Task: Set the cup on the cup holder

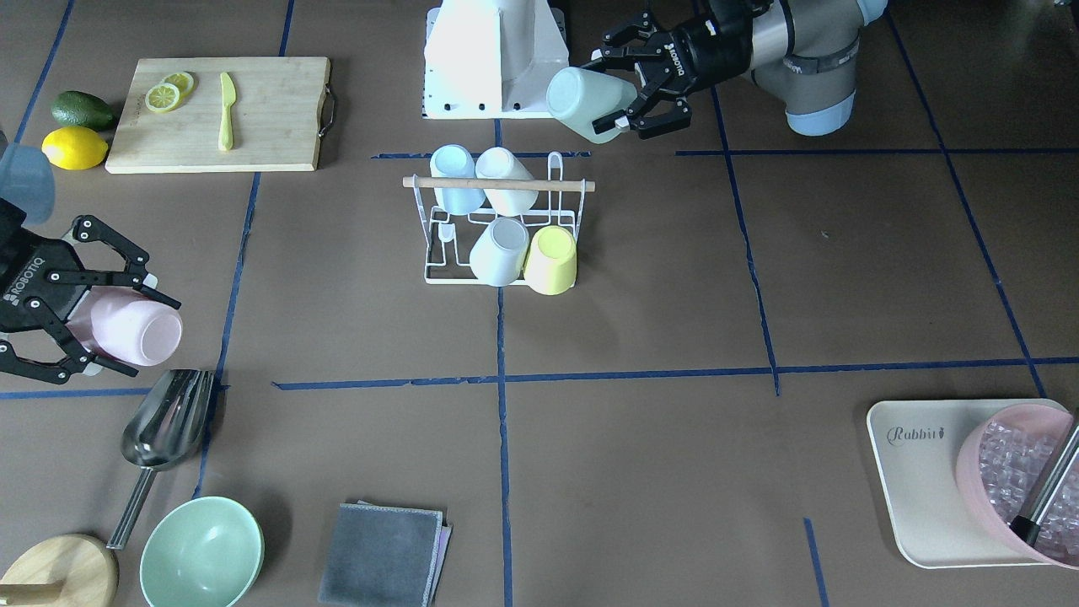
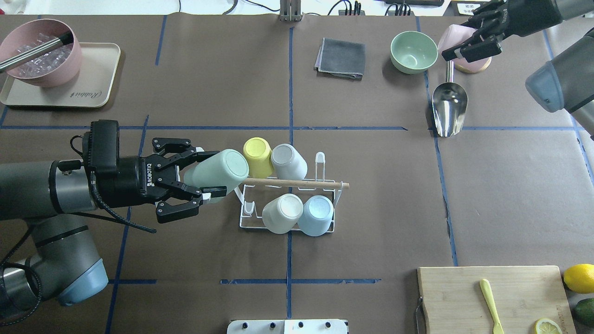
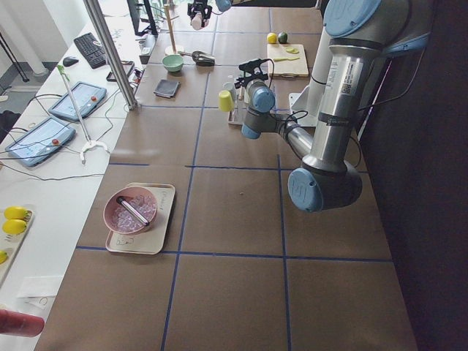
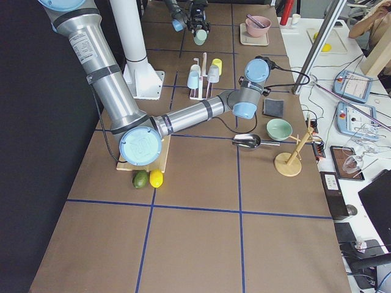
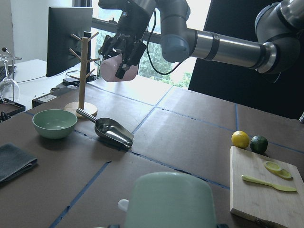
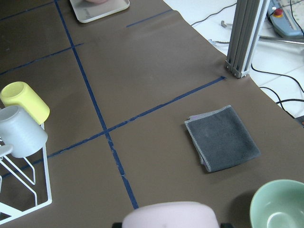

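Left tool: we read "ROBOTIQ" in white on its black body, in the overhead and front-facing views.
Right tool: we read the same "ROBOTIQ" in white on its black body, in the front-facing view.
Tray: we read "Rabbit" in dark script near one corner; we cannot make out the small mark after it.
Left arm: we see a white sticker, its print too small to read.
Right arm: we see a white sticker, also unreadable.

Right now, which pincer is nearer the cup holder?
Left. The left pincer, gripping a mint cup, hangs beside the cup holder; the right pincer holds a pink cup far off.
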Controlling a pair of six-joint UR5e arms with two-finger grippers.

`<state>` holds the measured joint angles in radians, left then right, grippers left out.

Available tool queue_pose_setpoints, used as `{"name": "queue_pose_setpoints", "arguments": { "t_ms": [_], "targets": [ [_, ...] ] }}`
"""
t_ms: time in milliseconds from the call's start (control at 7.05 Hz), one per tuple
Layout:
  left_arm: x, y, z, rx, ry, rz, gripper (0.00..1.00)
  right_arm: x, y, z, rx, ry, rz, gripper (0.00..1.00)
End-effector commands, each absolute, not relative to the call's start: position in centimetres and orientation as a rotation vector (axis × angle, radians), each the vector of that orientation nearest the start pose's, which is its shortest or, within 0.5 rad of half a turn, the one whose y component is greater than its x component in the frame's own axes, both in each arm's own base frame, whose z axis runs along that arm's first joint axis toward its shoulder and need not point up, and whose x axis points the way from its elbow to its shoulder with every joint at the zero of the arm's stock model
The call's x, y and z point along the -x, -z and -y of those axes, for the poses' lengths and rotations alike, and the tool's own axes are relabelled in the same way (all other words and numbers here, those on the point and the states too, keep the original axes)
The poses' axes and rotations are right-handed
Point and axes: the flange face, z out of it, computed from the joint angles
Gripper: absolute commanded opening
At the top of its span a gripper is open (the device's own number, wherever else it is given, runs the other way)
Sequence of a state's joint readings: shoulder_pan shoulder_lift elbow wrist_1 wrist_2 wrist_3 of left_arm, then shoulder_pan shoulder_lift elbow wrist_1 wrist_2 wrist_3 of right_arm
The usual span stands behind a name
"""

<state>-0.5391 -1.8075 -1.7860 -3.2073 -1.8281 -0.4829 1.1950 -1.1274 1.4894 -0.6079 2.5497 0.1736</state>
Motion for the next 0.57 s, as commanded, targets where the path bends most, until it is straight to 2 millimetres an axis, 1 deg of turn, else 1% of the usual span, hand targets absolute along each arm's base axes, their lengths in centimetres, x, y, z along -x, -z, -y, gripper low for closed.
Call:
{"name": "queue_pose_setpoints", "arguments": {
  "t_ms": [0,142,284,426],
  "targets": [
    [-38.0,-29.2,35.2,-1.510,-0.577,-1.638,0.07,20.3,-31.0,57.9,-1.074,0.778,1.210,0.00],
    [-39.8,-29.3,36.1,-1.556,-0.572,-1.672,0.08,24.1,-30.3,55.9,-1.125,0.704,1.278,0.00],
    [-40.0,-28.8,36.4,-1.579,-0.558,-1.686,0.07,28.1,-29.9,53.7,-1.173,0.617,1.341,0.00],
    [-39.8,-28.9,36.3,-1.602,-0.546,-1.696,0.08,31.4,-29.5,51.8,-1.251,0.565,1.370,0.00]
  ]
}}
